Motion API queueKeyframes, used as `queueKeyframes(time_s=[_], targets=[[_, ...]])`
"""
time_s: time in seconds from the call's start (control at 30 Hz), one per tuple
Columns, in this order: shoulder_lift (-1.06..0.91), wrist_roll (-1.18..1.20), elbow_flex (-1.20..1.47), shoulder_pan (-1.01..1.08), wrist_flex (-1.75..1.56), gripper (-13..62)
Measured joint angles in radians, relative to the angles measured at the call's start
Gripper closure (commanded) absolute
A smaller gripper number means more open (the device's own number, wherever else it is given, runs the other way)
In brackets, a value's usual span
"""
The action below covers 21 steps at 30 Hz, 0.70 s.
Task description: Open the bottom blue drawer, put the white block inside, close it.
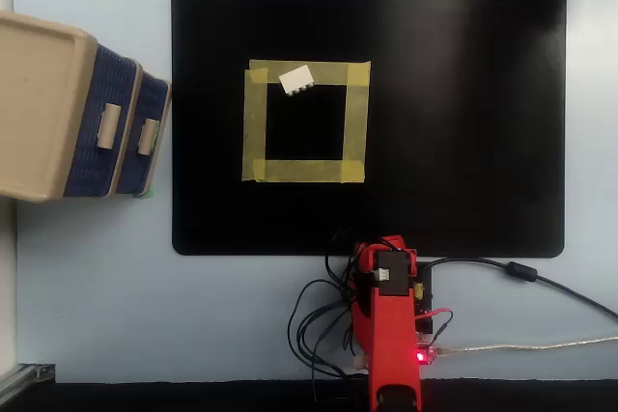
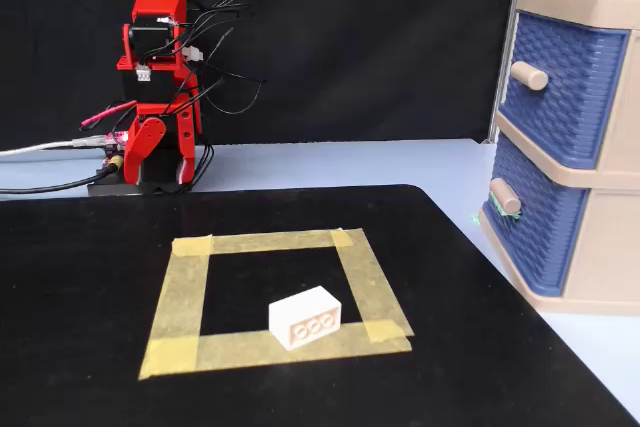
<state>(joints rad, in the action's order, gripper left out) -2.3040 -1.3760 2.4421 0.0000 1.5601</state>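
Note:
The white block [image 1: 296, 80] lies on one strip of a yellow tape square [image 1: 256, 123] on the black mat; in the fixed view the block [image 2: 305, 317] sits at the square's near edge. The bottom blue drawer [image 1: 153, 142] [image 2: 545, 222] is shut, lowest in the beige cabinet [image 1: 39, 113] [image 2: 600, 277], with the matching upper drawer [image 2: 565, 87] also shut. My red arm is folded up at its base off the mat, far from block and cabinet. The gripper [image 2: 166, 162] hangs down in front of the base and holds nothing; its tips are not clear.
The black mat [image 1: 463, 123] covers most of the light blue table. Cables [image 1: 319, 325] and a small board lie around the arm's base. The cabinet stands just off the mat's left edge in the overhead view.

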Motion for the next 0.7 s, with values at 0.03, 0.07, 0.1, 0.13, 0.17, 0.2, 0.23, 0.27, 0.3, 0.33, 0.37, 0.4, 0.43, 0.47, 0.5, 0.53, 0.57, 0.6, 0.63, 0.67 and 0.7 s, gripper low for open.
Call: queueKeyframes(time_s=[0.03, 0.07, 0.1, 0.13, 0.17, 0.2, 0.23, 0.27, 0.3, 0.33, 0.37, 0.4, 0.43, 0.47, 0.5, 0.53, 0.57, 0.6, 0.63, 0.67, 0.7], targets=[[0.0, 0.0, 0.0, 0.0, 0.0, 14.2], [0.0, 0.0, 0.0, 0.0, 0.0, 14.2], [0.0, 0.0, 0.0, 0.0, 0.0, 14.2], [0.0, 0.0, 0.0, 0.0, 0.0, 14.3], [0.0, 0.0, 0.0, 0.0, 0.0, 14.2], [0.0, 0.0, 0.0, 0.0, 0.0, 14.3], [0.0, 0.0, 0.0, 0.0, 0.0, 14.3], [0.0, 0.0, 0.0, 0.002, 0.0, 15.0], [0.0, 0.0, 0.0, 0.0, 0.0, 15.2], [0.0, 0.0, 0.0, 0.0, 0.0, 15.5], [0.0, 0.0, -0.002, 0.002, 0.0, 15.5], [0.0, -0.002, -0.018, 0.0, 0.003, 15.6], [0.0, 0.0, -0.057, 0.0, 0.031, 15.8], [0.0, -0.008, -0.17, 0.0, 0.094, 16.1], [0.0, -0.025, -0.253, 0.002, 0.103, 16.2], [0.002, -0.06, -0.35, -0.008, 0.126, 16.2], [0.009, -0.12, -0.448, -0.026, 0.127, 16.2], [0.026, -0.193, -0.525, -0.064, 0.11, 16.2], [0.075, -0.321, -0.586, -0.173, 0.094, 16.2], [0.115, -0.416, -0.589, -0.262, 0.071, 16.2], [0.156, -0.534, -0.588, -0.374, 0.031, 16.2]])
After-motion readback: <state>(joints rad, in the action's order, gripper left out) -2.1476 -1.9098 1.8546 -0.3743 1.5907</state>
